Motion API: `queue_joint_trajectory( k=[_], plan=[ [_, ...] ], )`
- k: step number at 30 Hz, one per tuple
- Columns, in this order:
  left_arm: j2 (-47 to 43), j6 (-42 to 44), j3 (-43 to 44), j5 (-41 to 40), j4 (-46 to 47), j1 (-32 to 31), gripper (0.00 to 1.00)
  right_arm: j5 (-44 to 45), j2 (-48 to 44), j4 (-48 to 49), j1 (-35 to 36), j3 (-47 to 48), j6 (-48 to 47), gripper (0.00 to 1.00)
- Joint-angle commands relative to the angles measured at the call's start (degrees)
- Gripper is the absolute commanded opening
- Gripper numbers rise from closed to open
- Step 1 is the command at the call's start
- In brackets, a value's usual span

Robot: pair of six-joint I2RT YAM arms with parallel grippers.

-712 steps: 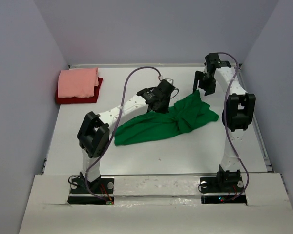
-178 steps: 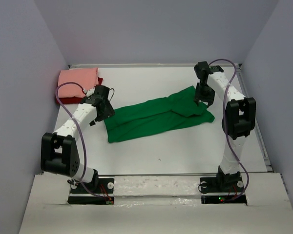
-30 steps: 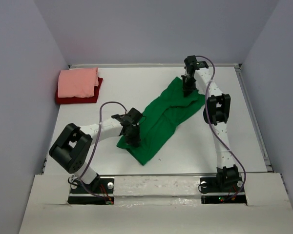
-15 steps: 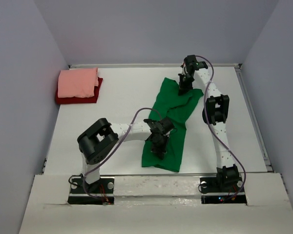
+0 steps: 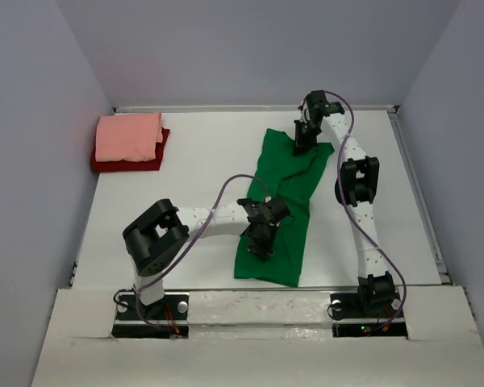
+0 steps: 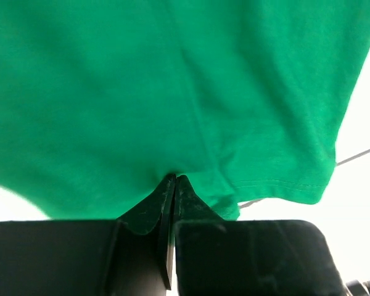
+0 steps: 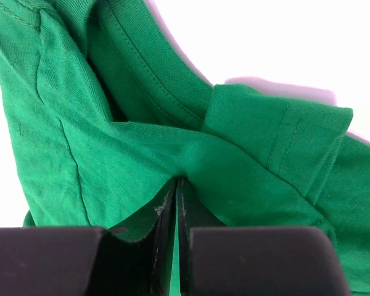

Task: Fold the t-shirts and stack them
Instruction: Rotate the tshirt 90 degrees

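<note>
We find the green t-shirt (image 5: 289, 242) lying as a long strip on the table (image 5: 185, 169), running from the far centre-right toward the near edge. The left gripper (image 5: 257, 246) is at its near end, fingers pressed together with a small tent of cloth pinched between the tips, just inside the bottom hem (image 6: 277, 184). The right gripper (image 5: 301, 145) is at the far end, jaws likewise closed on a fold of green cloth beside the collar (image 7: 154, 68) and a sleeve hem (image 7: 277, 132). In our judgement, the two opposed holds serve to draw the garment straight and flat along its length, ready for a crosswise fold. Creases remain around the far end. The salmon-pink t-shirt (image 5: 129, 135) lies folded on top of the dark red t-shirt (image 5: 113, 165) at the far left, well apart, which we take to be the stack awaiting the green one.
</note>
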Motion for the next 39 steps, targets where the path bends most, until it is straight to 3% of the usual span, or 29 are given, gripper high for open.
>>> queue_joint_trajectory(
  k=[1, 3, 4, 5, 7, 12, 19, 21, 25, 26, 27, 28, 29, 33, 34, 37, 39],
  plan=[
    [-5.04, -0.38, 3.02, -10.29, -4.03, -0.05, 0.13, -0.35, -3.0, 4.85, -0.44, 0.1, -1.91, 0.11],
    [-5.39, -0.29, 3.46, -10.75, -3.95, -0.05, 0.2, -0.35, -4.24, 5.38, -0.44, 0.36, -2.0, 0.19],
    [-6.26, 0.05, 3.64, -10.75, -3.51, -0.22, 0.29, -1.22, -5.02, 5.81, -0.44, 0.36, -2.26, 0.23],
    [-6.88, 0.06, 3.55, -11.19, -2.9, -0.22, 0.36, -1.32, -5.64, 6.17, -0.44, -0.25, -2.26, 0.34],
    [-8.02, -0.2, 3.81, -13.12, -3.15, -0.22, 0.51, -1.84, -6.61, 6.52, -0.44, -0.69, -2.44, 0.4],
    [-11.19, 0.67, 6.26, -22.24, -4.38, -0.14, 0.56, -0.53, -12.57, 7.58, 0.09, -3.32, -2.61, 0.6],
    [-8.21, 5.76, 16.72, -25.78, -6.24, 6.18, 0.56, 2.27, -22.16, 5.21, 1.23, -7.37, -1.21, 0.66],
    [-6.89, 8.48, 20.49, -24.12, -4.74, 10.38, 0.56, 9.11, -25.05, 1.8, 1.75, -10.35, 0.63, 0.65],
    [-0.49, 13.75, 27.46, -18.68, -3.07, 17.25, 0.54, 14.41, -28.13, -2.71, 1.76, -18.95, 3.09, 0.57],
    [3.62, 15.6, 32.85, -18.4, -4.11, 20.14, 0.53, 16.07, -31.45, -2.1, 1.76, -22.11, 4.32, 0.49],
    [5.57, 16.75, 35.34, -16.83, -4.03, 21.38, 0.52, 15.73, -33.66, -0.79, 1.76, -29.71, 5.11, 0.34],
    [10.12, 18.76, 41.11, -14.55, -5.08, 24.36, 0.49, 14.6, -38.47, 2.88, 1.76, -33.7, 6.25, 0.1],
    [12.77, 18.78, 44.47, -11.83, -5.96, 25.78, 0.45, 12.41, -38.52, 4.66, 1.76, -37.48, 7.22, 0.0],
    [24.99, 21.32, 61.35, -1.55, -8.07, 30.7, 0.21, 6.94, -49.82, 11.61, 1.76, -50.42, 10.82, 0.0],
    [27.8, 21.59, 69.04, 2.74, -8.69, 31.41, 0.05, 6.68, -51.07, 13.53, 1.76, -53.92, 11.1, 0.0],
    [35.55, 21.42, 75.52, 8.12, -6.42, 32.99, 0.0, 8.16, -52.84, 12.6, 1.76, -55.89, 10.4, 0.0],
    [36.62, 20.8, 73.44, 12.0, -2.46, 33.7, 0.0, 9.14, -53.54, 11.63, 1.76, -56.59, 9.43, 0.0]
  ],
)
